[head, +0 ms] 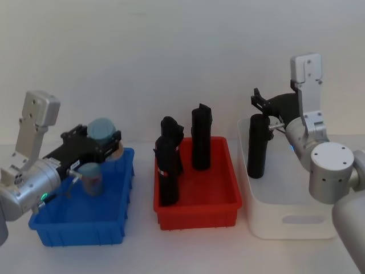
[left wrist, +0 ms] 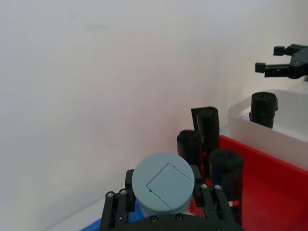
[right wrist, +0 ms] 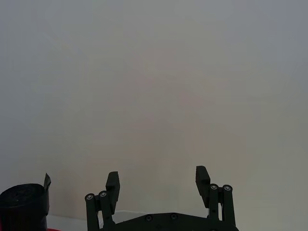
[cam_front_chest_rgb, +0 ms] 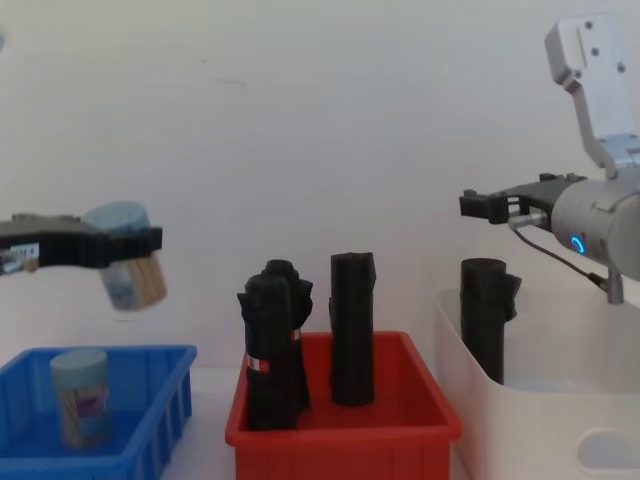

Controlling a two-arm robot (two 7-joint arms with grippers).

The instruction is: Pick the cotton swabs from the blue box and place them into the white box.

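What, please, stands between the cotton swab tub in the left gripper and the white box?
The red bin lies between them, its three upright black rolled cylinders reaching about the held tub's height.

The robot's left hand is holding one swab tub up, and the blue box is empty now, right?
Not empty. The left gripper does hold one cotton swab tub up, but a second tub stands in the blue box, as the chest view shows.

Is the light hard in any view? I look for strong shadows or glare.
Head view: soft light, no hard shadow on the wall behind the black rolls. Left wrist view: the tub in the left gripper is evenly lit, no glare. Right wrist view: the open right gripper shows dark against a plain pale wall.
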